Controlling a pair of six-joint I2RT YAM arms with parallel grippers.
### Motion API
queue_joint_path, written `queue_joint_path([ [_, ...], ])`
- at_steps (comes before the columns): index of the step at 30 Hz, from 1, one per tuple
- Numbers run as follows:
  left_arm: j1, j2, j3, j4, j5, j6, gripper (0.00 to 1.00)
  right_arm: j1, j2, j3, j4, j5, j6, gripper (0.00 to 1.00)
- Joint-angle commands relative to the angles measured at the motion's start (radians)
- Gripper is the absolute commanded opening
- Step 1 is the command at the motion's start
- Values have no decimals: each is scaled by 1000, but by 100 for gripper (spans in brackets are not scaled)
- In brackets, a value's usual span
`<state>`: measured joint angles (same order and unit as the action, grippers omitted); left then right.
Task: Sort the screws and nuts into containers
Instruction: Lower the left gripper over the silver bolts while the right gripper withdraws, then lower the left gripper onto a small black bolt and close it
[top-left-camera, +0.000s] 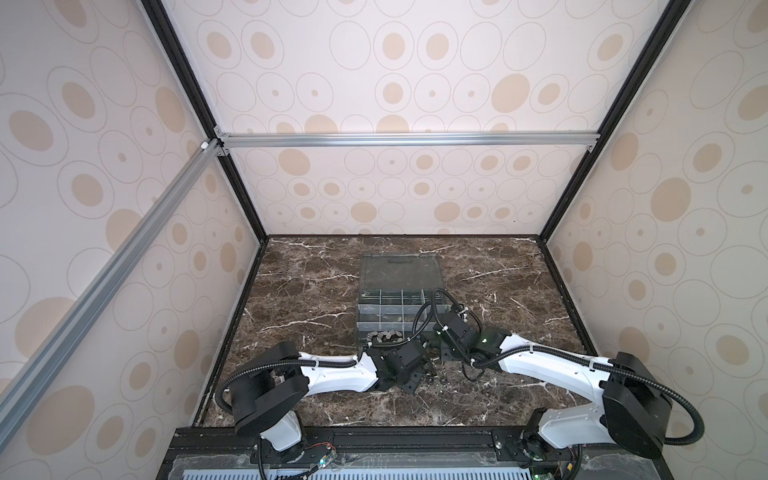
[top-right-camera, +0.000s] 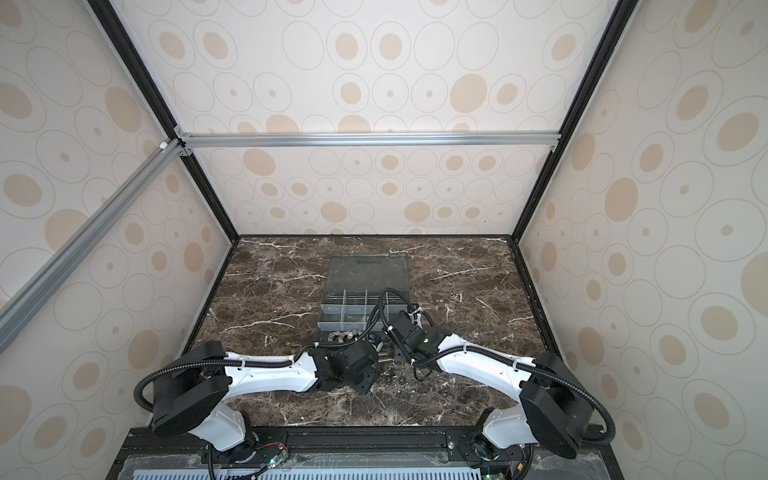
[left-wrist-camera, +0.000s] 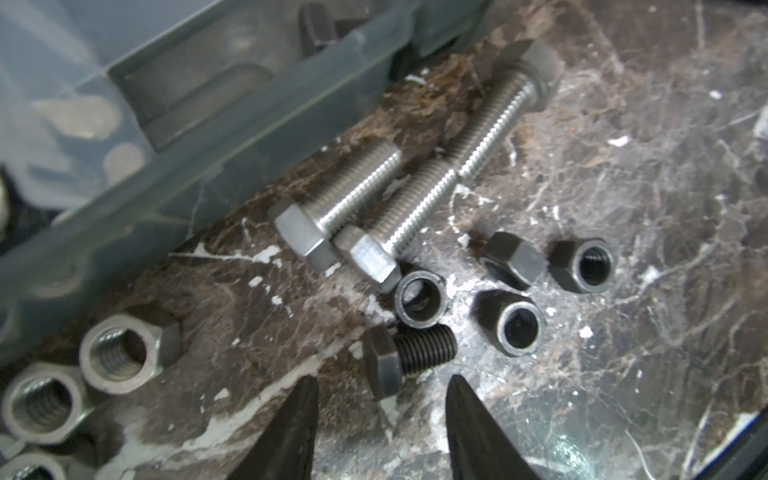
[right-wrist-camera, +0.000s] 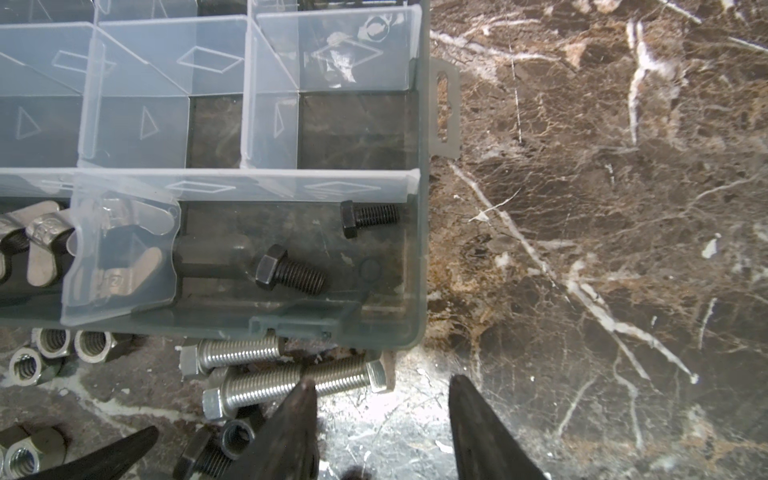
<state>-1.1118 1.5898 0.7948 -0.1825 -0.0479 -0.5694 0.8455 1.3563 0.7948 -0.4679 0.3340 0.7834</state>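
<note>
The containers are compartments of a grey organizer box (top-left-camera: 388, 309) (top-right-camera: 351, 309). On the marble by its near wall (left-wrist-camera: 208, 137) lie silver screws (left-wrist-camera: 353, 195) (right-wrist-camera: 232, 353), one black screw (left-wrist-camera: 409, 353), black nuts (left-wrist-camera: 519, 328) and silver nuts (left-wrist-camera: 124, 353) (right-wrist-camera: 54, 340). My left gripper (left-wrist-camera: 382, 377) is open, and the black screw's head sits just ahead of its tips, untouched. My right gripper (right-wrist-camera: 381, 380) is open over bare marble at the box corner, one fingertip (right-wrist-camera: 305, 390) overlapping a silver screw. Two black screws (right-wrist-camera: 291, 274) lie in the corner compartment, with silver wing-shaped nuts (right-wrist-camera: 41, 245) in the adjacent one.
The box's clear lid (top-left-camera: 401, 270) lies open flat behind it. A latch tab (right-wrist-camera: 444, 108) juts from the box's side. Both wrists crowd together at the box's near edge. The left gripper's finger (right-wrist-camera: 116, 453) shows in the right wrist view. Enclosure walls ring the table.
</note>
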Motion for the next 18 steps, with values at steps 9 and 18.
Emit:
queue_joint_path([
  [9, -8, 38, 67, 17, 35, 20, 53, -6, -28, -2, -36, 2, -3, 55],
  [18, -9, 88, 94, -37, -7, 17, 50, -7, -58, 5, -61, 38, -17, 56],
])
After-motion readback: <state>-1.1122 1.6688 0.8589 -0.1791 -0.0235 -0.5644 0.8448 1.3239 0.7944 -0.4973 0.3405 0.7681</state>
